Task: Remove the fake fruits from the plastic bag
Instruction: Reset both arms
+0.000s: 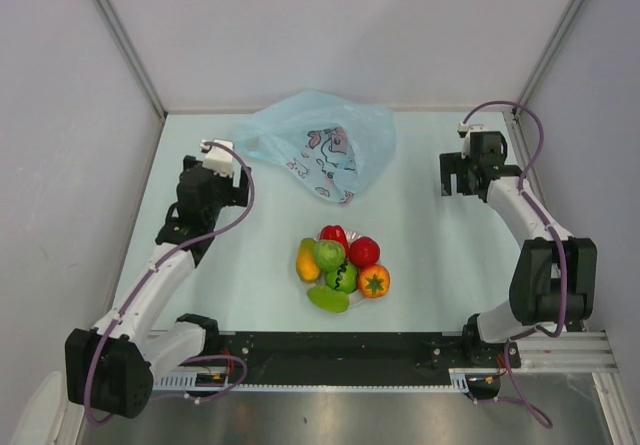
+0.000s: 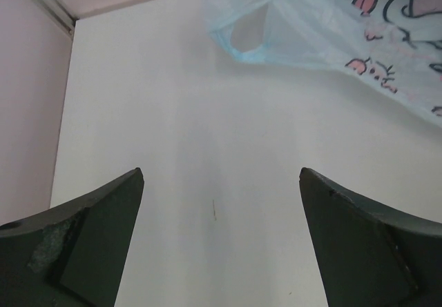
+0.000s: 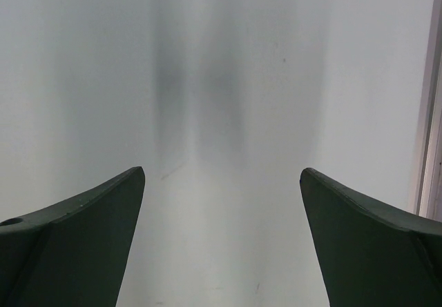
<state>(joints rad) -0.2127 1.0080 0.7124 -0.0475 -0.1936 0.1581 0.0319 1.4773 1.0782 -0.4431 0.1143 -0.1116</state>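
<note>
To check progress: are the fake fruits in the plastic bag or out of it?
Out: the fake fruits lie heaped on the table, apart from the plastic bag.

Pale mint-green tabletop (image 1: pixel 450 255), crumpled translucent light-blue plastic bag (image 1: pixel 320 145) lying at far centre, tight cluster of red, green, orange and yellow fake fruits (image 1: pixel 342 263) nearer, apart from it

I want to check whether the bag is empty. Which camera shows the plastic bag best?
The top external view: the whole plastic bag lies there, apart from the fruit pile. The left wrist view catches only a loop handle and part of the print. The right wrist view shows none of it.
</note>
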